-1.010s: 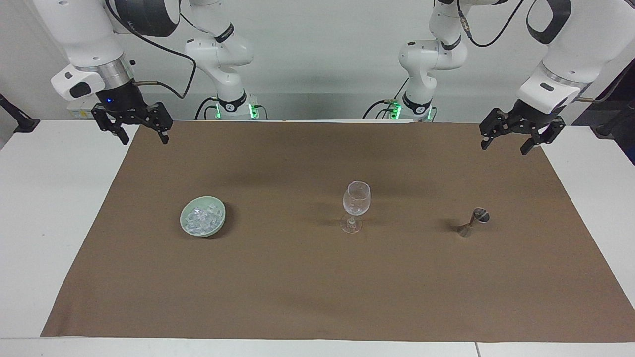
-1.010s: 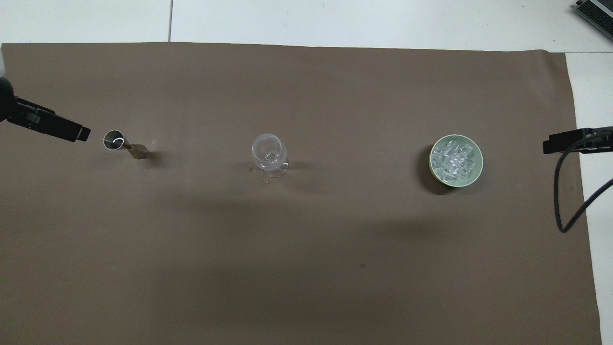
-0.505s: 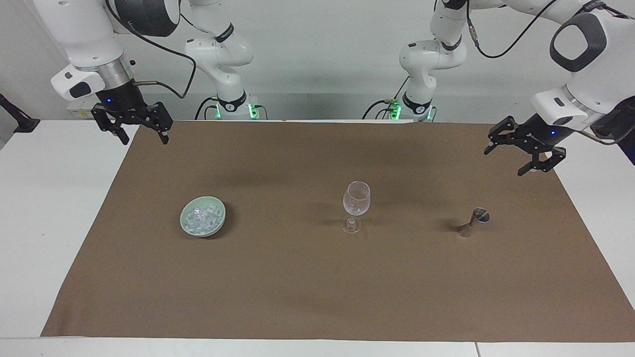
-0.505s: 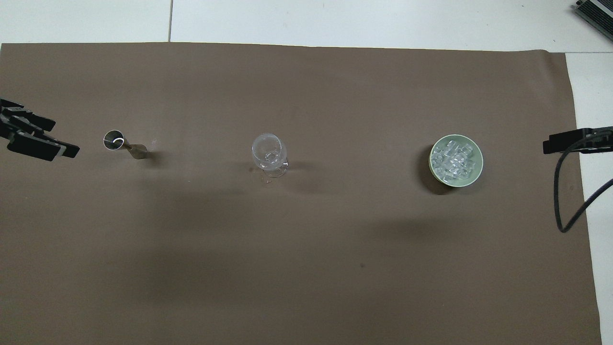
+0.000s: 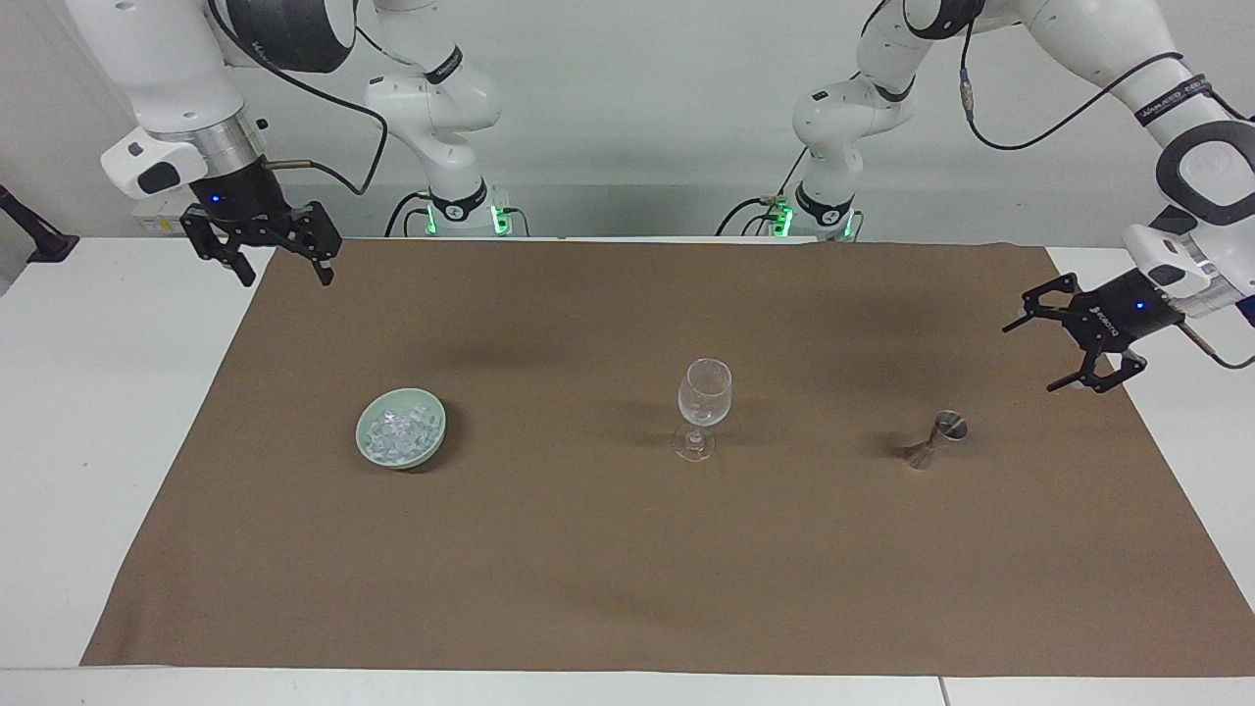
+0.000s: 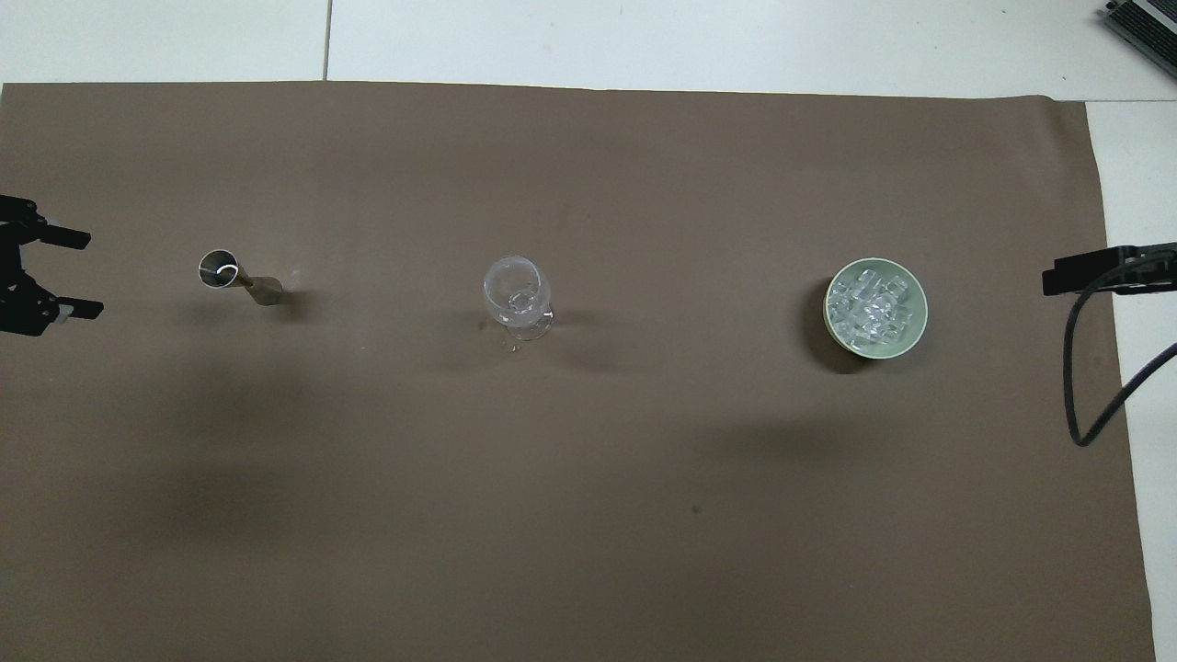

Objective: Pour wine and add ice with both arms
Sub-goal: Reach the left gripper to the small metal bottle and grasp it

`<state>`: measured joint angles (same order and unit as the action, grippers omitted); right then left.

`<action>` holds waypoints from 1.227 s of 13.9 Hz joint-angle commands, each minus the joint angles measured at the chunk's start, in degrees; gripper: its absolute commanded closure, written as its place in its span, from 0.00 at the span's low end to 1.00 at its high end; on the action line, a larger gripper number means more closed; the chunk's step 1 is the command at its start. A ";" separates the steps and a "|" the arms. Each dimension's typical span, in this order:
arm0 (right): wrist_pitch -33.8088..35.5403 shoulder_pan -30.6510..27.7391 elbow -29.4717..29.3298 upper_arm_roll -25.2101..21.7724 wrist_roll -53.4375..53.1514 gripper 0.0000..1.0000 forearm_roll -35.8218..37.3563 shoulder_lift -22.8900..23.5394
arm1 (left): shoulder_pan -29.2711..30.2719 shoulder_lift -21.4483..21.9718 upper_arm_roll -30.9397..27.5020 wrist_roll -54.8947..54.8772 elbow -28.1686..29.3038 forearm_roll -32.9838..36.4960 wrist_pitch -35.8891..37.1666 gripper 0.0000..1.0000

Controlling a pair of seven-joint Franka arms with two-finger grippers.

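Observation:
An empty clear wine glass (image 5: 704, 397) (image 6: 517, 292) stands mid-mat. A small metal jigger (image 5: 936, 441) (image 6: 234, 278) stands toward the left arm's end; no wine is in view, and I cannot tell what the jigger holds. Ice (image 5: 397, 431) (image 6: 869, 303) fills a pale green bowl (image 5: 392, 459) (image 6: 918, 322) toward the right arm's end. My left gripper (image 5: 1031, 357) (image 6: 92, 276) hangs open over the mat's edge beside the jigger, fingers turned sideways toward it, apart from it. My right gripper (image 5: 284, 277) (image 6: 1048, 276) waits open and empty over the mat's side edge near its base.
A brown mat (image 5: 588, 549) covers most of the white table (image 5: 98, 441). A black cable (image 6: 1085, 386) loops down from the right arm. A grey device (image 6: 1145, 23) lies off the mat at a table corner farthest from the robots.
My left gripper has dropped lower and swung out toward the left arm's end of the mat, turning its open fingers sideways toward the jigger. The right arm has not moved.

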<state>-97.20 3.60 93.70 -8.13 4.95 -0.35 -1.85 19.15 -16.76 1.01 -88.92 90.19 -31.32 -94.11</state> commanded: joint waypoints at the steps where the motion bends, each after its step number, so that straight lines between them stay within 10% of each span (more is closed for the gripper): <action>1: -0.27 0.01 0.52 -0.05 -1.08 0.00 -0.45 -0.78 | 2.98 -3.62 0.57 -10.11 2.16 -7.06 -1.17 0.00; 17: -0.27 0.10 0.52 -0.05 -1.08 0.00 -0.45 -0.78 | 8.44 -21.11 5.23 -38.26 3.41 -30.19 3.67 0.00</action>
<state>-97.20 3.60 93.70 -8.13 4.95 -0.35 -1.85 26.23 -36.46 4.29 -124.63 93.66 -59.49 -91.48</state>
